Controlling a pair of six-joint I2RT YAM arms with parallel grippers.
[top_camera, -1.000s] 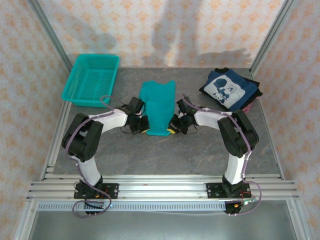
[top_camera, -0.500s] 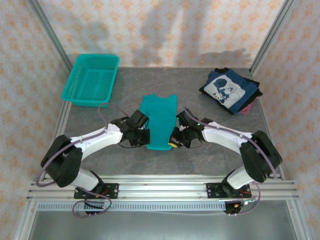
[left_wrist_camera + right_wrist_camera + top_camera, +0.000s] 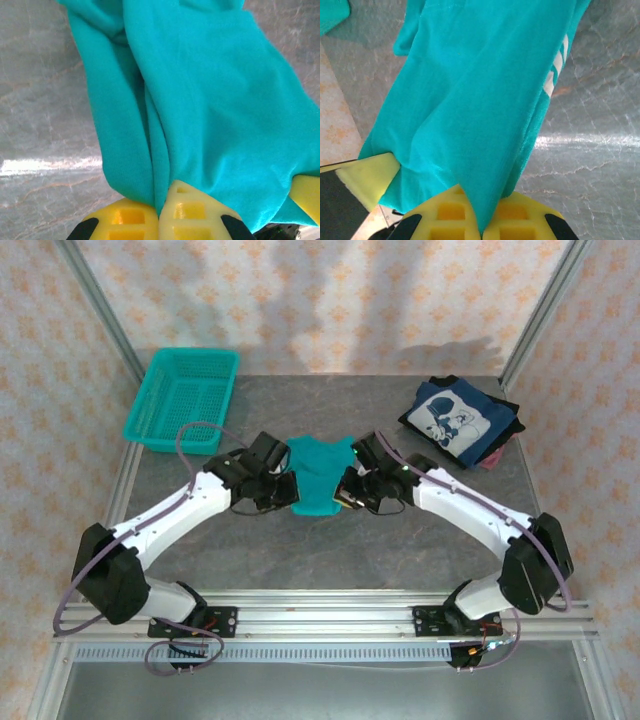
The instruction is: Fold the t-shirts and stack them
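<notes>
The left hand [image 3: 160, 220] is clamped shut on a bunched edge of the teal t-shirt [image 3: 318, 475], the cloth squeezed between its yellow pads [image 3: 127, 220]. The right hand [image 3: 482, 220] pinches the opposite corner of that edge the same way, jaws tight on the cloth. From the two grips the shirt runs away as a narrow, lengthwise-folded strip, with a sliver of white print showing on its underside in the right wrist view.

Taking the mesh basket [image 3: 137, 422] as the mark, the teal t-shirt lies to its right and a little nearer the arm bases, on the grey table [image 3: 330, 550]. The left hand holds the shirt's basket side, the right hand the side away from the basket. The navy t-shirt [image 3: 458, 420] sits folded well to the right of the basket, level with it, at the table's far corner.

The step looks like the crosswise fold. To do it well, both hands should travel at one height and pace, away from the bases. They should lay the held edge square onto the far edge, and let go only once the cloth lies flat.
</notes>
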